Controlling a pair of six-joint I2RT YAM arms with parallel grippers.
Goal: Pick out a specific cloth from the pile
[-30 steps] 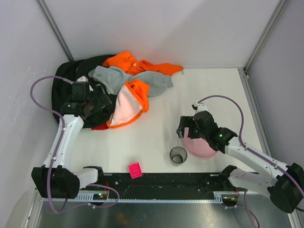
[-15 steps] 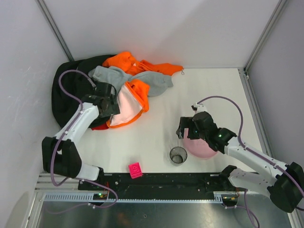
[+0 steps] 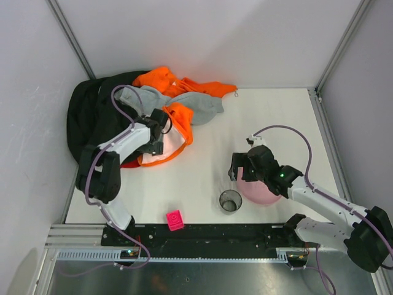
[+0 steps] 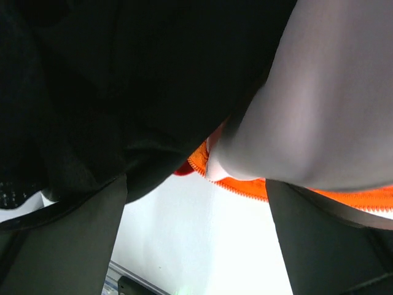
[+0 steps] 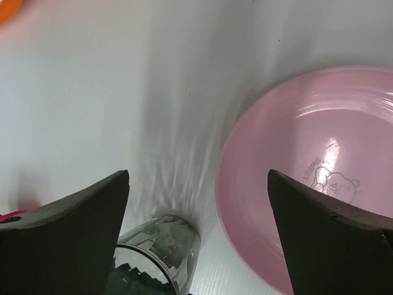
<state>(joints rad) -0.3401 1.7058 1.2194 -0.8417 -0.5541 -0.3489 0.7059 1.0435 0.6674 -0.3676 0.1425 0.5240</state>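
You had the cloth point(image 3: 128, 164) showing only as a red sliver at the near edge of the pile point(image 3: 92, 114), under the black garment point(image 3: 86, 123). Your left gripper point(image 3: 155, 140) was spread wide on the pile, near the cloth, gripping nothing. Your right gripper point(image 3: 241, 167) was also wide, well apart from the pile.

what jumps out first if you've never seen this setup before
The pile in the far left corner catches the eye first, its orange garments blazing against a big black one, with the left gripper open over its near edge. Next come the pink plate by the open right gripper and the small magenta cube near the front edge.
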